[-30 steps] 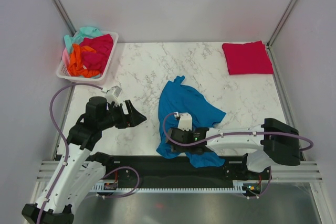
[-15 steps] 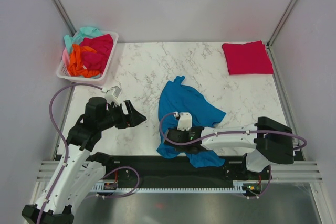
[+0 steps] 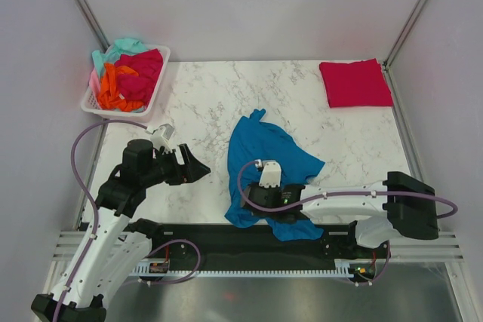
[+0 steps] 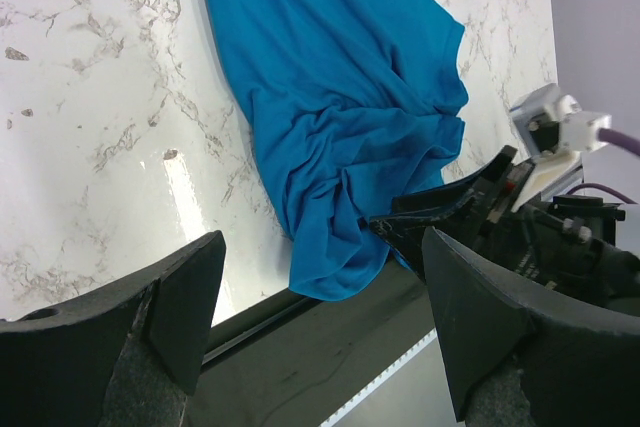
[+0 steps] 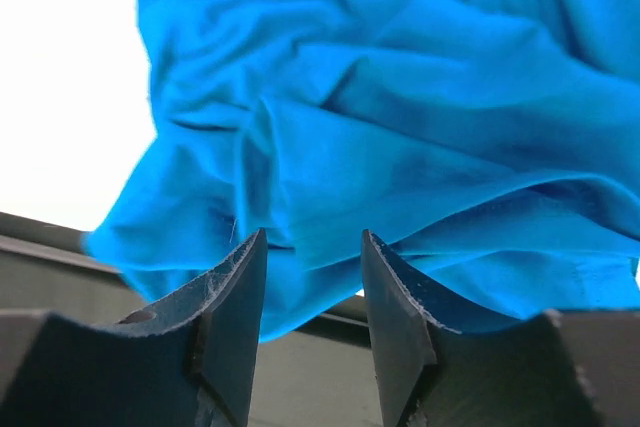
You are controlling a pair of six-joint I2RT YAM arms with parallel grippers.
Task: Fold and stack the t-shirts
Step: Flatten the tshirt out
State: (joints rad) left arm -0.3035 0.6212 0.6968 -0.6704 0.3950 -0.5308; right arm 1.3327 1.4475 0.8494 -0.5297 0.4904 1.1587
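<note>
Where the white marble-patterned desk meets the black strip at its near edge, the crumpled teal-blue cloth t-shirt lies. Its lower part hangs over the edge onto this strip.

The right tool is low, at the near-left side of this shirt. Its two dark fingers stand apart with a narrow gap. The wrinkled cloth is directly in front of them, but no fold is pinched between them. The left tool hangs above the marble to the left of the shirt, apart from it, with the jaws wide and holding nothing.

At the far left corner stands a white plastic basket. A magenta shirt, an orange shirt, a mint shirt and a bit of a pink shirt are piled inside it. At the far right corner a crimson red cloth t-shirt lies folded flat, close to the right edge.

The widest stretch of marble runs between the teal-blue shirt and the far edge. Grey walls close the left, far and right sides. A purple cable loops beside the left arm.
</note>
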